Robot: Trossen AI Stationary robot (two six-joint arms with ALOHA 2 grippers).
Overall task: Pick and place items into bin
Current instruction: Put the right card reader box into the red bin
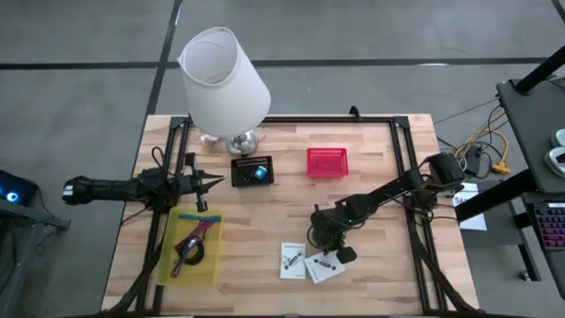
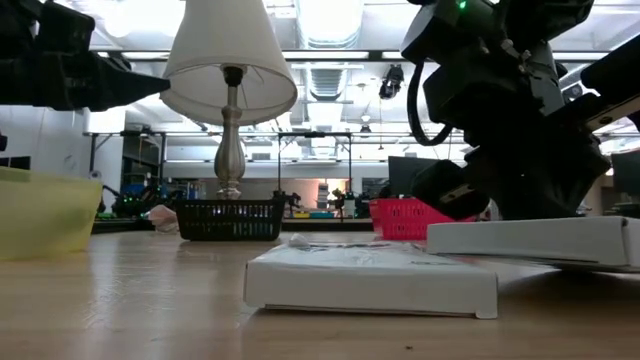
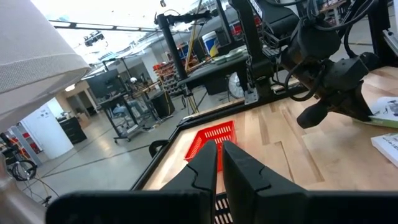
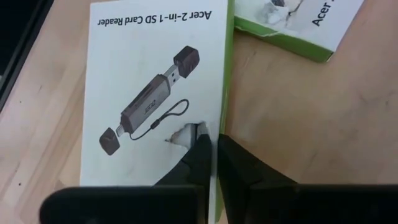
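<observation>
One of two white card-reader packets (image 1: 292,261) (image 1: 325,265) lies flat on the wooden table near its front edge. My right gripper (image 1: 340,254) is shut, pointing down at the right-hand packet (image 4: 155,93); the other packet (image 4: 292,25) lies beside it. A yellow bin (image 1: 168,265) at the front left holds a maroon strap (image 1: 199,234), a black coiled cable (image 1: 187,258) and a teal pen (image 1: 196,216). My left gripper (image 1: 210,183) is shut and empty, level above the bin's far end; the left wrist view (image 3: 219,168) shows it too. My right gripper comes from above, pointing down, and holds the packet by one long edge (image 4: 222,93), pinched between its fingertips. One finger grips at the top and the other at the edge. The packet is lifted a little off the table.
A big white lamp (image 1: 225,75) stands at the far left. A black basket (image 1: 252,170) and a red basket (image 1: 327,162) sit at the table's middle far side. Dark frame rails (image 1: 406,168) run along the table's sides.
</observation>
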